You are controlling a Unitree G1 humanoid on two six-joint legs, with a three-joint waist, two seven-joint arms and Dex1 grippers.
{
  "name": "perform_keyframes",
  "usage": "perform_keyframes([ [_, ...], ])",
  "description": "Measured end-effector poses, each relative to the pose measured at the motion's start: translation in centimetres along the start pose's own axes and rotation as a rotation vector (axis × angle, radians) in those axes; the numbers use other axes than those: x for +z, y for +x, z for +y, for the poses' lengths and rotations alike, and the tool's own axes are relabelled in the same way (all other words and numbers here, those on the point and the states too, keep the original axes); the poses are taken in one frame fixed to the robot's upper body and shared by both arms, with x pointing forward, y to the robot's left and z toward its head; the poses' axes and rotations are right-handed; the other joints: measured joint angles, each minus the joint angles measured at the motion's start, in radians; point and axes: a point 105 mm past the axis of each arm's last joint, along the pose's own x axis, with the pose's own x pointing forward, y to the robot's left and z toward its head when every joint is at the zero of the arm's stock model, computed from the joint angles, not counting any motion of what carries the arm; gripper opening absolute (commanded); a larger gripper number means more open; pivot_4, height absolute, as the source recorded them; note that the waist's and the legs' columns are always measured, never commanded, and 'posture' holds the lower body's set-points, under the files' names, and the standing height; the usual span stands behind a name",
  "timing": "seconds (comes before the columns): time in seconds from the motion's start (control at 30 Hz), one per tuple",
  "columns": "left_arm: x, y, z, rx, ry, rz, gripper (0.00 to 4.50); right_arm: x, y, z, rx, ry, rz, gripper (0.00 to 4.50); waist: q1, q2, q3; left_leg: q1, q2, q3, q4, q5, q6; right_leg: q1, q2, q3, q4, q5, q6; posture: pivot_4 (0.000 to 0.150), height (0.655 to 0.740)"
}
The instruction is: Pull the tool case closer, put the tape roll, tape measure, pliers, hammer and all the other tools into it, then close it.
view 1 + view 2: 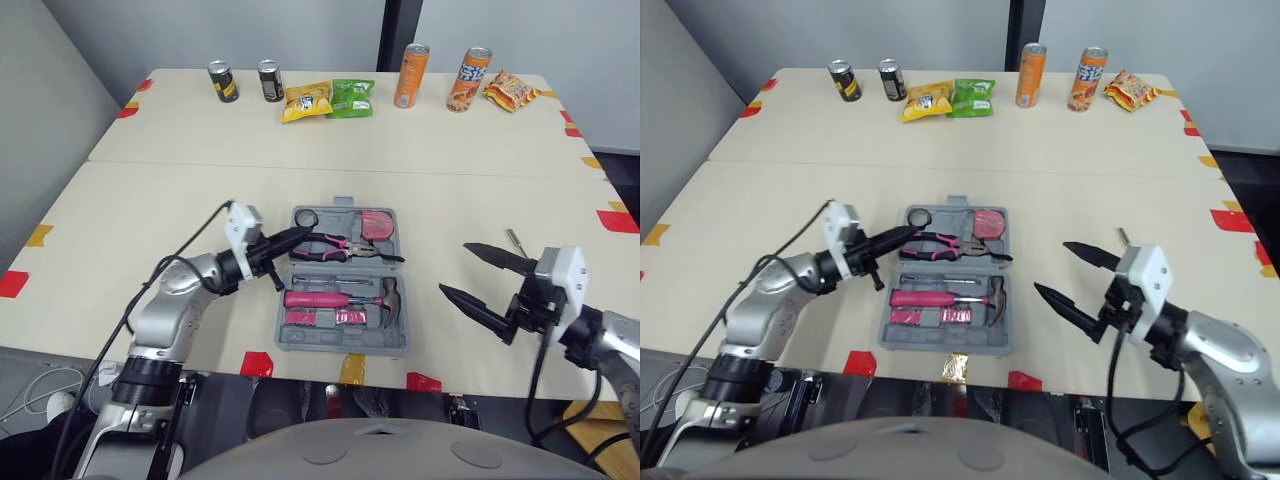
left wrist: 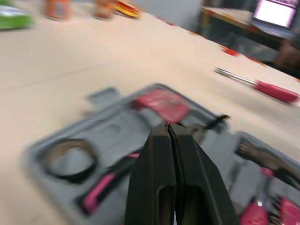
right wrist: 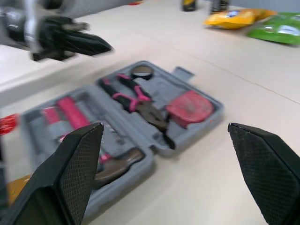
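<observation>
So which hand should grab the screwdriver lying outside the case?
Probably the right hand: it is open, and the screwdriver lies close by it, right of the tool case. The left hand is shut, over the case's left part.

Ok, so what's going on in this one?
A humanoid robot is packing a tool case, which lies open near the front edge of the table. The tape roll, pliers, tape measure and hammer already sit in it. The left end effector, shut and empty, hovers near the pliers' handles. The right end effector is open and empty, to the right of the case. A red-handled screwdriver lies outside on the table, and the case is not yet closed.
</observation>
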Motion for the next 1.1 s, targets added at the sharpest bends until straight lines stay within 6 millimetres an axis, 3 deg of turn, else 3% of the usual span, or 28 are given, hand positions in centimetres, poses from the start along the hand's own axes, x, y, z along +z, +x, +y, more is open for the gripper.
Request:
perform_keyframes([
  [0.1,-0.1,-2.3,0.9,0.065,-0.010,-0.020,0.07,-1.5,0.2,-0.7,-0.072,0.048,-0.018,4.50,-0.011,-0.001,0.000,0.000,0.000,0.000,0.000,0.000,0.000,0.000,0.000,0.000,0.000,0.000,0.000,0.150,0.7400],
  [0.13,-0.3,-3.1,1.1,0.075,-0.021,-0.017,0.30,-2.2,0.0,-0.9,-0.091,0.067,-0.016,4.50,-0.012,-0.001,0.000,0.000,0.000,0.000,0.000,0.000,0.000,0.000,0.000,0.000,-0.001,0.000,0.000,0.150,0.7400],
  [0.23,-1.3,-5.8,0.9,0.085,-0.053,0.009,1.21,-4.0,-1.3,-1.0,-0.118,0.102,0.005,4.50,-0.013,0.000,0.001,0.000,0.000,0.001,-0.003,0.000,-0.001,0.000,0.000,0.000,-0.004,0.000,0.000,0.150,0.7400],
  [0.37,-3.1,-10.4,0.9,0.136,-0.099,0.079,2.60,-6.4,-5.0,-0.3,-0.147,0.118,0.077,4.50,-0.013,-0.001,0.002,0.000,0.000,0.001,-0.006,-0.001,-0.001,0.001,0.000,0.000,-0.008,0.000,0.000,0.150,0.7400],
  [0.53,-4.5,-14.4,1.1,0.203,-0.128,0.152,4.43,-7.6,-9.1,0.4,-0.210,0.137,0.135,4.50,-0.013,-0.004,0.008,0.002,0.000,0.001,-0.007,-0.003,-0.005,0.003,0.000,0.001,-0.008,0.000,0.001,0.150,0.7400],
  [0.57,-4.6,-14.6,1.0,0.211,-0.130,0.156,4.47,-7.7,-9.6,0.5,-0.220,0.141,0.143,4.50,-0.012,-0.005,0.009,0.002,0.000,0.001,-0.007,-0.004,-0.006,0.003,0.000,0.001,-0.009,0.000,0.001,0.150,0.7400],
  [0.77,-3.5,-13.7,0.8,0.226,-0.108,0.153,4.47,-7.5,-10.4,0.9,-0.245,0.166,0.137,4.50,-0.011,-0.005,0.009,0.003,0.000,0.001,-0.007,-0.006,-0.010,0.004,0.000,0.001,-0.009,0.000,0.001,0.150,0.7400],
  [1.1,3.2,-6.1,0.6,0.092,-0.043,-0.007,4.47,-2.9,-7.1,-2.3,-0.220,0.114,0.072,4.50,-0.013,-0.004,0.009,0.002,-0.001,0.001,-0.006,0.000,0.000,0.004,0.000,0.001,-0.008,0.001,0.002,0.150,0.7400],
])
